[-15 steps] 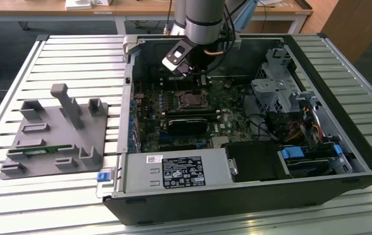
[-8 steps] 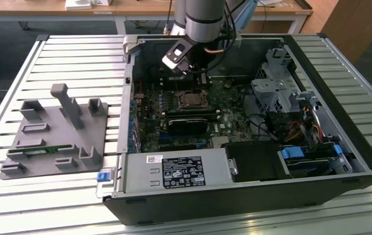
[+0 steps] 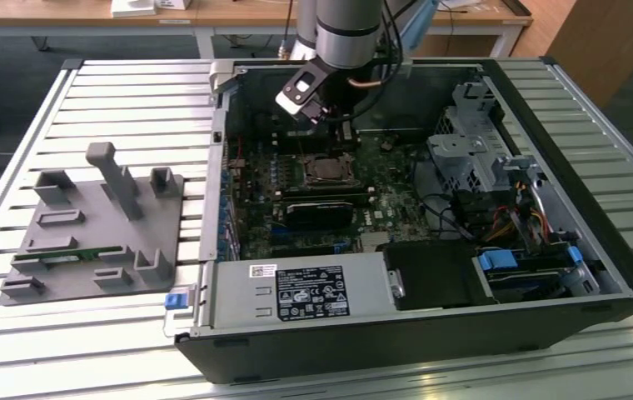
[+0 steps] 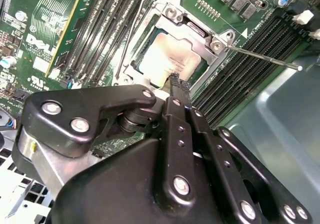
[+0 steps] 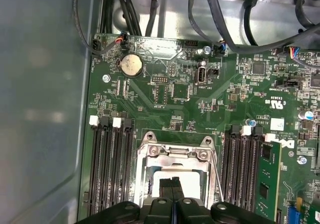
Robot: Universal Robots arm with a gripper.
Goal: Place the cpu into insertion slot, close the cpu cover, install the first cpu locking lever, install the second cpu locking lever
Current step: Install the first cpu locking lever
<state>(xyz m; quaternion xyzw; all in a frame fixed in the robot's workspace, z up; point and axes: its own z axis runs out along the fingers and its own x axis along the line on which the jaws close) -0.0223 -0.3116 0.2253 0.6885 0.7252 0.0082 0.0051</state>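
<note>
Apparently we stand between the cover step and the lever steps. In the open black computer case (image 3: pixel 406 350), which lies on the slatted grey metal desk (image 3: pixel 94 92), the small square insertion slot with a thin silver rim (image 3: pixel 326 171) sits in the far half of the green circuit board (image 5: pixel 165 104).

The cpu, a flat square chip with a pale silvery-tan metal face (image 4: pixel 167 59), lies in this slot. The cpu cover, a thin silver metal frame with a cut-out middle (image 4: pixel 150 32), lies flat around it. So we judge the first two steps as done.

The black gripper (image 4: pixel 175 80) hangs just above one edge of the chip. Its two fingers are pressed together, with nothing between them. Whether the tip touches the chip or the frame, we cannot tell.

In the second wrist view a thin silver locking lever rod (image 4: pixel 262 58) reaches out from a corner of the frame, across the long black memory slots (image 4: pixel 245 79). It looks to us not latched. A second thin rod (image 4: pixel 131 37) runs along the opposite side of the frame, and we cannot tell if it is latched.

In our judgement the lever work calls for a narrow tip set against the thin rod, then a push down and sideways under its hook. It also calls for care not to slip onto the memory slots or the bare chip face.
</note>
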